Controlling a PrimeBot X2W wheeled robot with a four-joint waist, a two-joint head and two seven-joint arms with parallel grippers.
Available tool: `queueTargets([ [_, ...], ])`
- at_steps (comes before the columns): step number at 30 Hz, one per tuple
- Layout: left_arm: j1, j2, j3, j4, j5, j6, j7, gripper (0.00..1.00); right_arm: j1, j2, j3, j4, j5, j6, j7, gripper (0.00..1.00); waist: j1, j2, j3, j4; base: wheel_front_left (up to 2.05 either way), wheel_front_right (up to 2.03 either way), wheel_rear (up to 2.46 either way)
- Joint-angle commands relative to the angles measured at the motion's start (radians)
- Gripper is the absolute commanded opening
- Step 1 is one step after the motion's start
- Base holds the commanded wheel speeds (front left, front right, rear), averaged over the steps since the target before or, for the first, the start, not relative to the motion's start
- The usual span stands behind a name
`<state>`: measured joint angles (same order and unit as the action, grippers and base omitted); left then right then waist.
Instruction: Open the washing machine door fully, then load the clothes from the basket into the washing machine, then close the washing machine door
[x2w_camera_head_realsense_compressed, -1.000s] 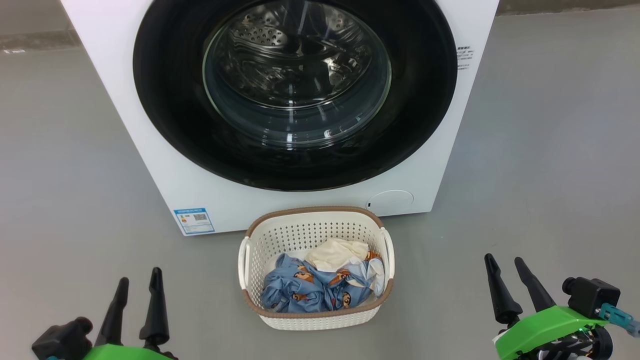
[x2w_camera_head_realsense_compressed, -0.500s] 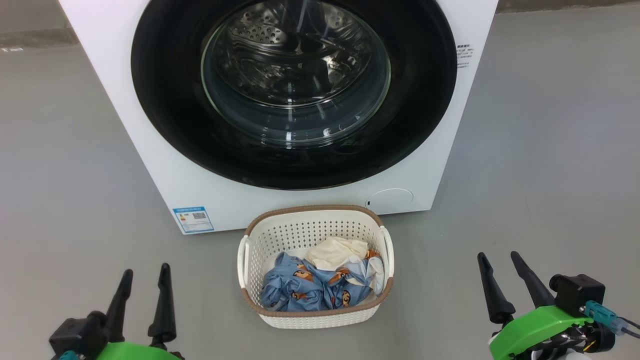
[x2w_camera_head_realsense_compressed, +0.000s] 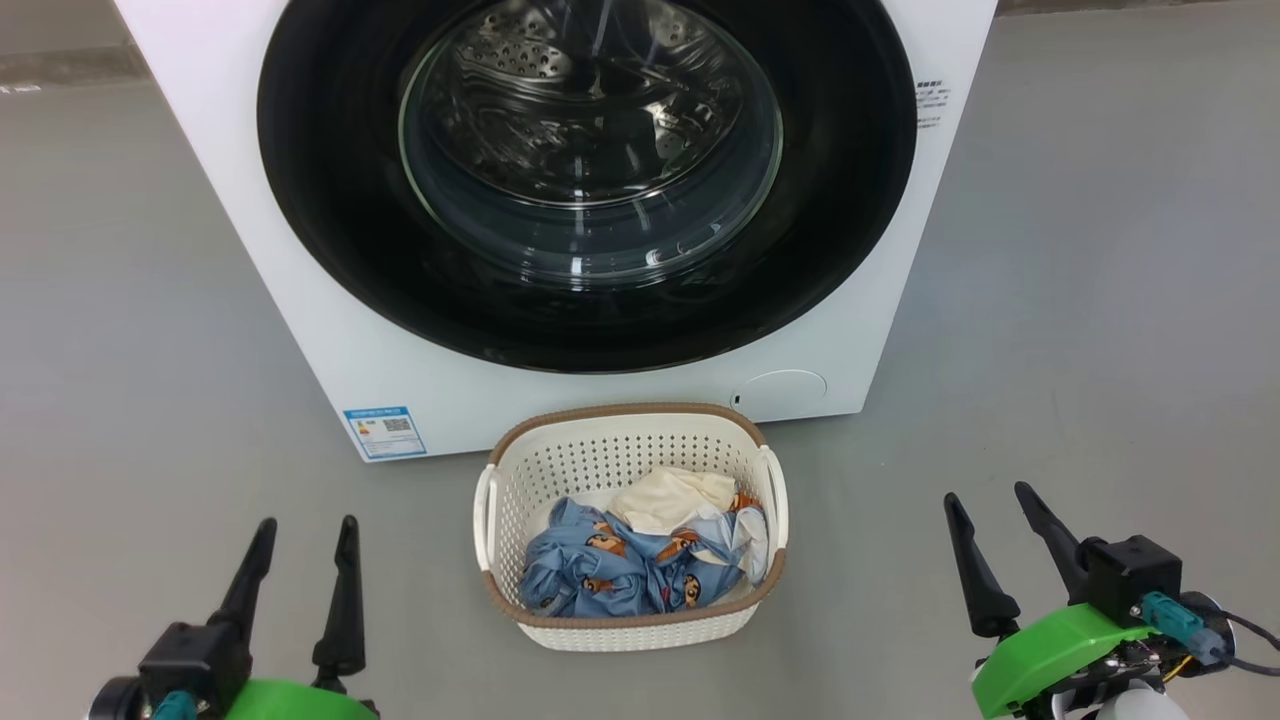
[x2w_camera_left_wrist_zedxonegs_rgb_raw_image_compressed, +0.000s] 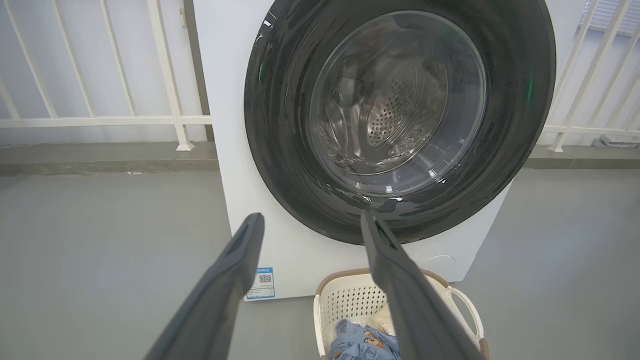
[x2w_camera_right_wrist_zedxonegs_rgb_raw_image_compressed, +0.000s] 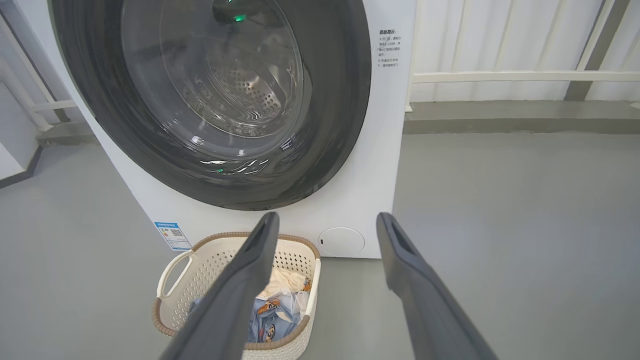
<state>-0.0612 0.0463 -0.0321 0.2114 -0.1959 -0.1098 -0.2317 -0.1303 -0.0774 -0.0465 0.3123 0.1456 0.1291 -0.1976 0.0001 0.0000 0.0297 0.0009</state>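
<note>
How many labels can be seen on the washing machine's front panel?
2. A blue label sticker sits low at the left corner; a small printed text notice sits high on the right, beside the washing machine door. Others may lie above the frame.

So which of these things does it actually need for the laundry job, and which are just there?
For the job:
washing machine
washing machine door, shut
basket
clothes in the basket

Just there:
blue label sticker
round filter cover
white railing behind
</note>
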Motion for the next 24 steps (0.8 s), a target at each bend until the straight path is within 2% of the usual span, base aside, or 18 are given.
queueTargets([
  [1, -0.048, 0.019, 0.027, -0.022, 0.034, -0.002, -0.014, 1.00, -0.044, -0.005, 0.027, -0.027, -0.038, 0.001, -0.015, 1.00, 0.0000, 0.0000, 0.001, 0.000, 0.00, 0.00, 0.00],
  [7, -0.051, 0.020, 0.027, -0.018, 0.097, -0.002, -0.030, 1.00, -0.048, -0.005, 0.028, -0.027, -0.099, 0.002, -0.030, 1.00, 0.0000, 0.0000, 0.003, 0.002, 0.00, 0.00, 0.00],
  [24, -0.049, 0.016, 0.029, 0.002, 0.089, -0.002, -0.030, 1.00, -0.043, 0.006, 0.018, -0.027, -0.063, 0.002, -0.033, 1.00, 0.0000, 0.0000, -0.001, 0.004, 0.00, 0.00, 0.00],
])
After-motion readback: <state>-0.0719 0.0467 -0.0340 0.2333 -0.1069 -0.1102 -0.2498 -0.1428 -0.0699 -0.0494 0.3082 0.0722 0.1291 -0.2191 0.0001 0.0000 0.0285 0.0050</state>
